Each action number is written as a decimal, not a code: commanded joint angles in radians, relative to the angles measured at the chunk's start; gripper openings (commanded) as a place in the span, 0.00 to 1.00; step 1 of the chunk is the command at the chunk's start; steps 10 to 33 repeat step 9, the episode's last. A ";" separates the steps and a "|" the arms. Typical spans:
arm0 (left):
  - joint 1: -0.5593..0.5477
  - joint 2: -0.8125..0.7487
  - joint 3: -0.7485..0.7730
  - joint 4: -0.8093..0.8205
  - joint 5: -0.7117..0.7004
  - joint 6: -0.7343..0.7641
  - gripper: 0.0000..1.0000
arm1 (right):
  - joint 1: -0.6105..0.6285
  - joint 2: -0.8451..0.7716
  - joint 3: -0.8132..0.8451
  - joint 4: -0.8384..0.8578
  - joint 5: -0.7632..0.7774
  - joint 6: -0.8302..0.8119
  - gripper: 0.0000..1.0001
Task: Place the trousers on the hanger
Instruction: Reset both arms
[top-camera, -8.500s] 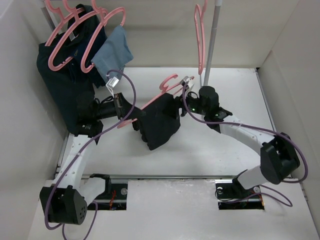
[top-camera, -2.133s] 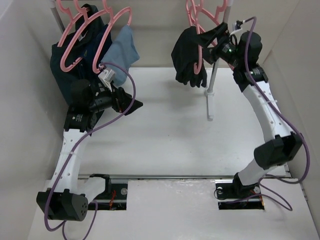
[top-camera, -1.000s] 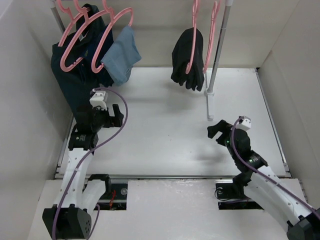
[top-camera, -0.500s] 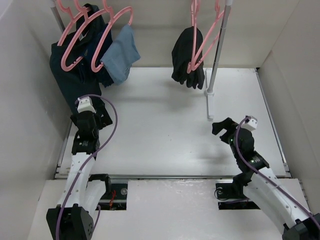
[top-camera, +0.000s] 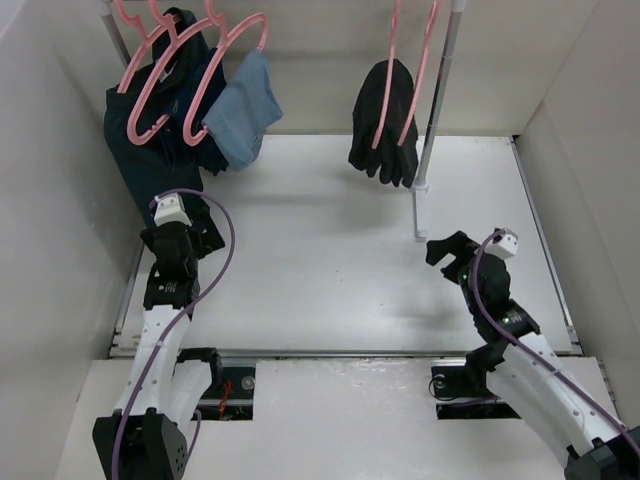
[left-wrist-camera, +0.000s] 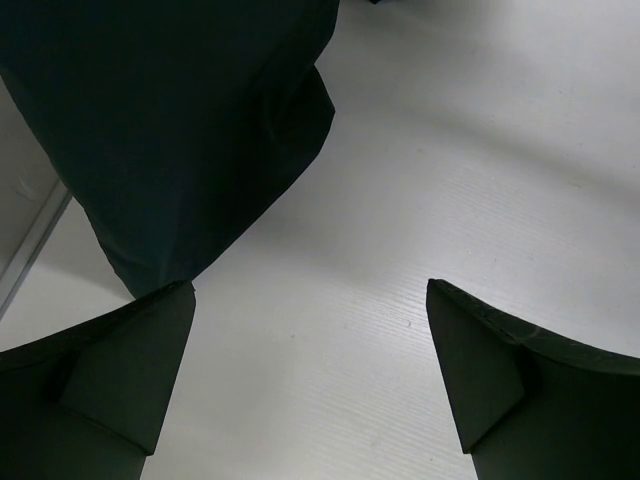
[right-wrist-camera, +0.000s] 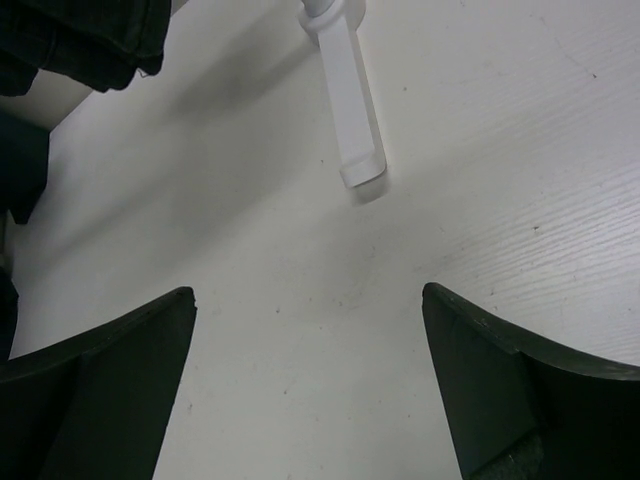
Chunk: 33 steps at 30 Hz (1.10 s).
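Observation:
The black trousers (top-camera: 383, 118) hang folded over a pink hanger (top-camera: 388, 60) on the rack at the back of the table, clear of both arms. Their lower end shows at the top left of the right wrist view as trousers (right-wrist-camera: 90, 40). My left gripper (top-camera: 182, 232) is open and empty at the table's left side, just below the hanging navy garment; in its wrist view the left gripper (left-wrist-camera: 310, 285) spans only bare table. My right gripper (top-camera: 452, 248) stands open and empty near the rack's foot, and the right gripper (right-wrist-camera: 307, 290) has nothing between its fingers.
A navy garment (top-camera: 150, 150) and a light-blue cloth (top-camera: 243, 110) hang on pink hangers at the back left; the navy garment (left-wrist-camera: 180, 130) fills the left wrist view's upper left. The rack pole (top-camera: 436, 90) rises from a white foot (right-wrist-camera: 350, 110). White walls enclose the table (top-camera: 320, 260).
The left arm has drawn back toward the left wall and the right gripper has moved far toward the right wall. The trousers and their hanger have swung a little to the right on the rack.

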<state>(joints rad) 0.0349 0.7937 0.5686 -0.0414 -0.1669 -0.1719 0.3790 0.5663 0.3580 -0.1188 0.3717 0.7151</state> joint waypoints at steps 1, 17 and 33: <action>0.002 -0.022 -0.004 0.046 -0.008 -0.011 1.00 | -0.006 0.001 0.053 0.047 0.029 0.006 0.99; 0.002 -0.022 -0.004 0.046 -0.008 -0.001 1.00 | -0.006 0.029 0.074 0.028 0.058 0.015 0.99; 0.002 -0.022 -0.004 0.046 -0.008 -0.001 1.00 | -0.006 0.029 0.074 0.028 0.058 0.015 0.99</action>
